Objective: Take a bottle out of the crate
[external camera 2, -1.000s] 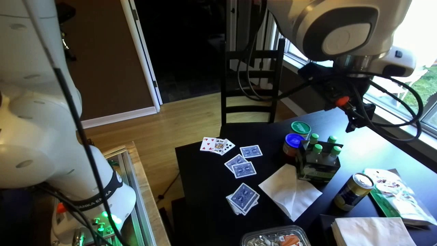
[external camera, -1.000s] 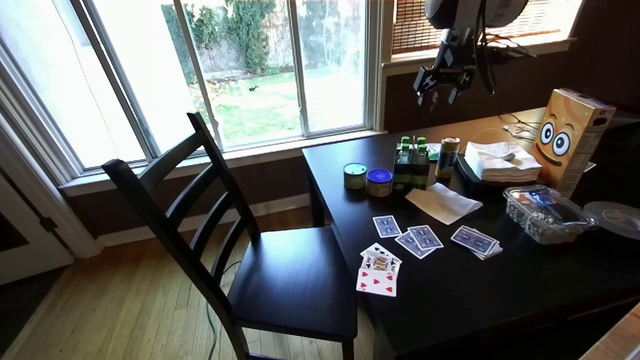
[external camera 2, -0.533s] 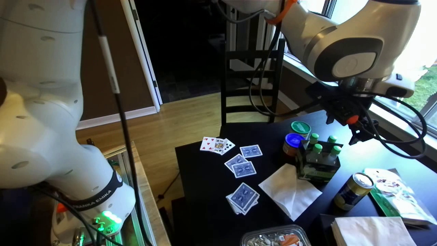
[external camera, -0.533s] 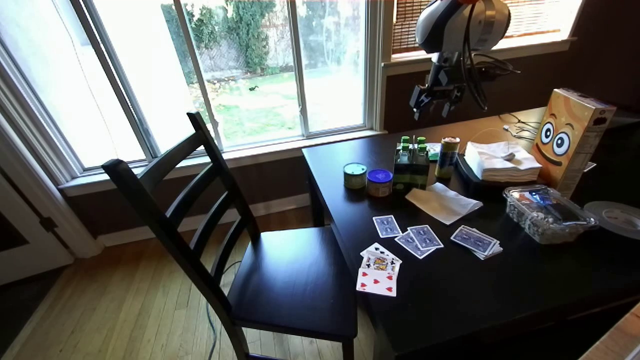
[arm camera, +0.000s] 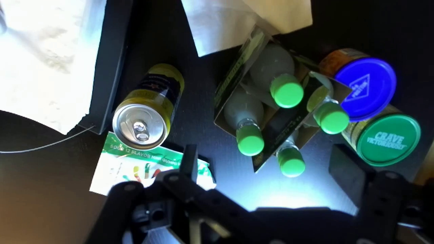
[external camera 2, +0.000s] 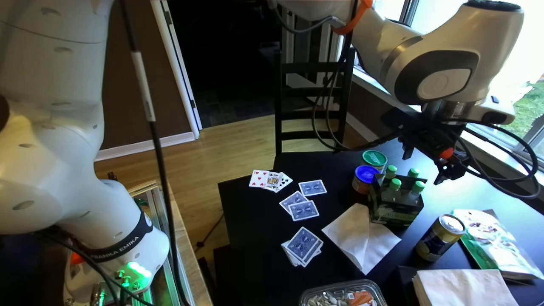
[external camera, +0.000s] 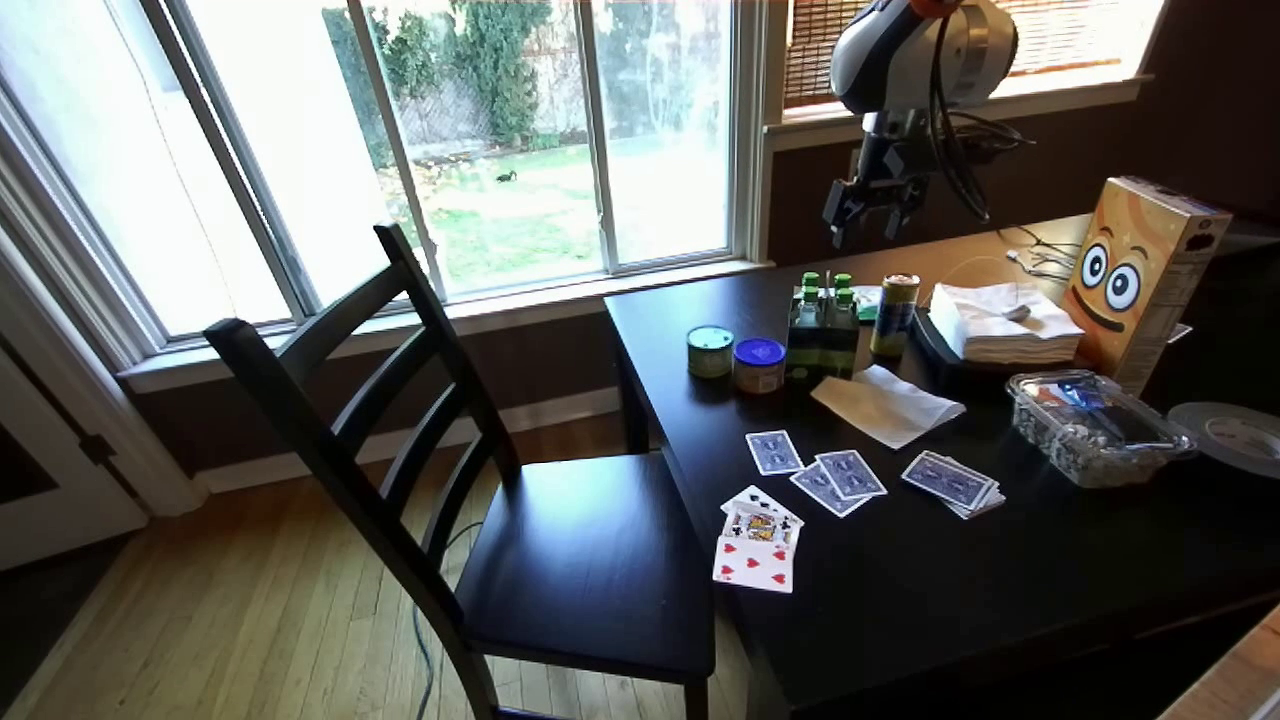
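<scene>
The crate is a small dark open carton, seen in both exterior views (external camera: 822, 350) (external camera 2: 395, 210) and from above in the wrist view (arm camera: 279, 131). Several slim bottles with bright green caps stand in it, one bottle (arm camera: 291, 162) nearest the jaws in the wrist view. The bottle caps also show in both exterior views (external camera: 843, 297) (external camera 2: 418, 187). My gripper (arm camera: 269, 167) is open and empty, its two fingers wide apart. In both exterior views the gripper (external camera: 866, 232) (external camera 2: 423, 167) hangs above the table, higher than the bottle caps and towards the window side of the crate, touching nothing.
A blue-lidded tub (arm camera: 368, 88) and a green-lidded tub (arm camera: 388, 139) stand close beside the crate. A can (arm camera: 149, 106) stands on its other side by a gummy packet (arm camera: 135, 159). A napkin (external camera 2: 361, 238), playing cards (external camera 2: 304, 246), a clear container (external camera: 1095, 430) and a cartoon-eyed box (external camera: 1130, 290) are around.
My open gripper has come down towards the table, mostly in the first half second, and shifted slightly since. The crate, bottles and other objects have not moved.
</scene>
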